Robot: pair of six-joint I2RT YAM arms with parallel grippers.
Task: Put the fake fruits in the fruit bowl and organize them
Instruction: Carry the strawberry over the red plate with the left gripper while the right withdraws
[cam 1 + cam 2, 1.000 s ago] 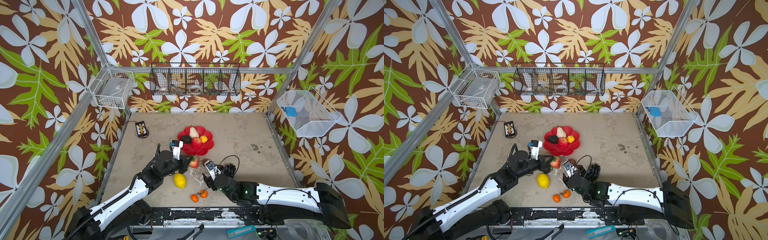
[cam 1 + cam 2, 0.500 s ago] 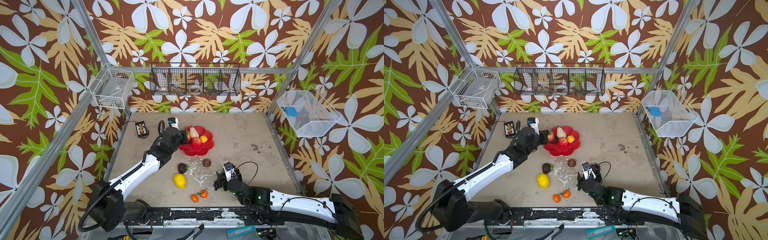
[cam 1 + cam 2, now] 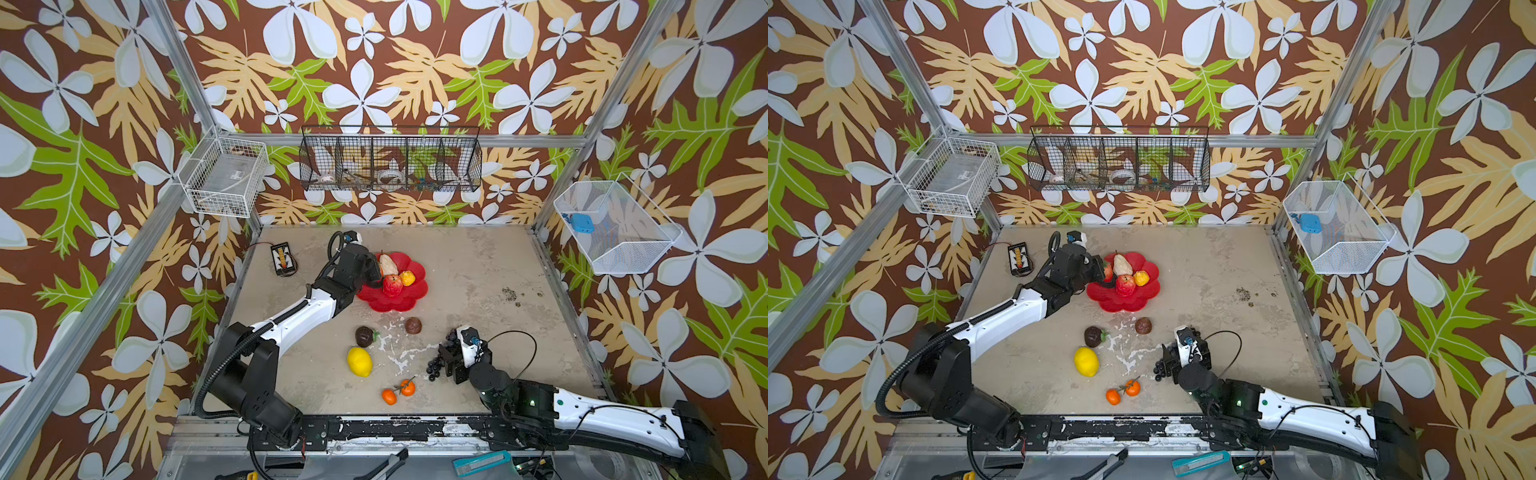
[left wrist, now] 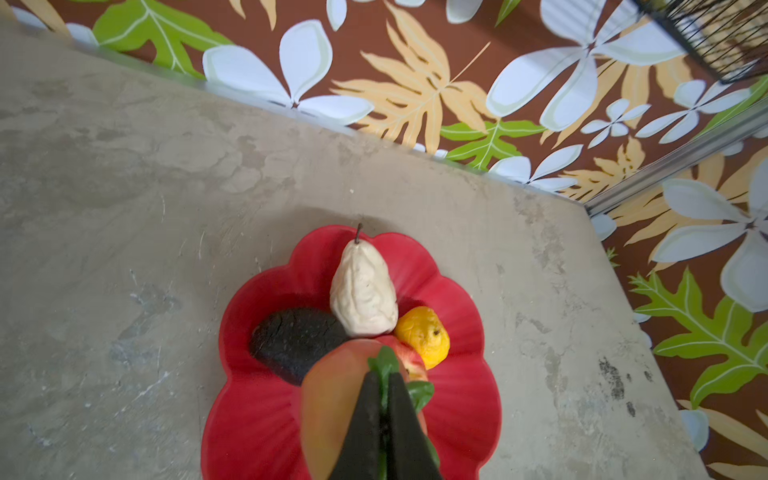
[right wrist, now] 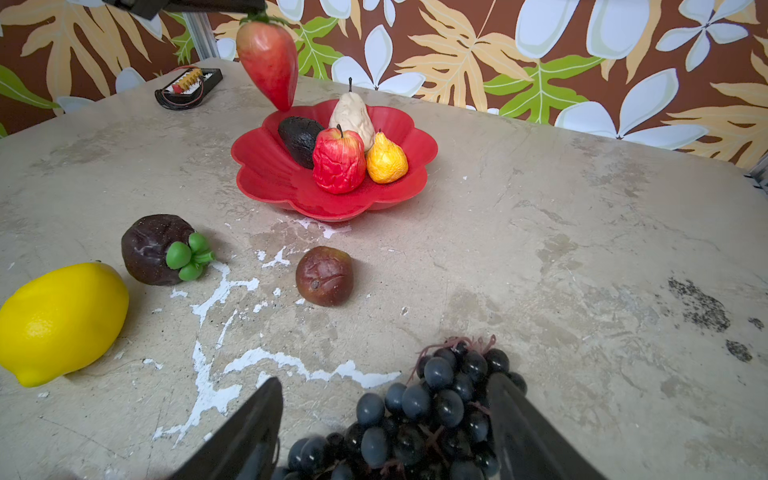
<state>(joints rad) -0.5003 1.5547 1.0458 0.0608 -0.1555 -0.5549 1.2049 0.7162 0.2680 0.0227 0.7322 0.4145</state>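
The red scalloped fruit bowl (image 3: 409, 305) (image 3: 1121, 306) holds a beige pear (image 3: 388, 264), a red apple (image 3: 392, 285), a small yellow fruit (image 3: 408, 277) and a dark avocado (image 4: 291, 340). My left gripper (image 3: 374, 270) (image 4: 384, 378) hangs over the bowl's left rim, shut on the green leaves of a strawberry (image 5: 268, 62) (image 4: 332, 407). My right gripper (image 3: 446, 357) (image 5: 385, 380) is open well above the table, over the black grape bunch (image 5: 436, 407) (image 3: 1163, 365). Neither finger touches the grapes.
Loose on the table lie a lemon (image 3: 360, 361), a dark fruit with a green stem (image 3: 365, 336), a brown round fruit (image 3: 413, 325) and two small oranges (image 3: 399, 391). A small black box with wires (image 3: 282, 257) sits at the back left. Wire baskets hang on the walls.
My left arm has carried the strawberry from above the table's middle back over the bowl. My right gripper has pulled back to the right and is now over the grapes.
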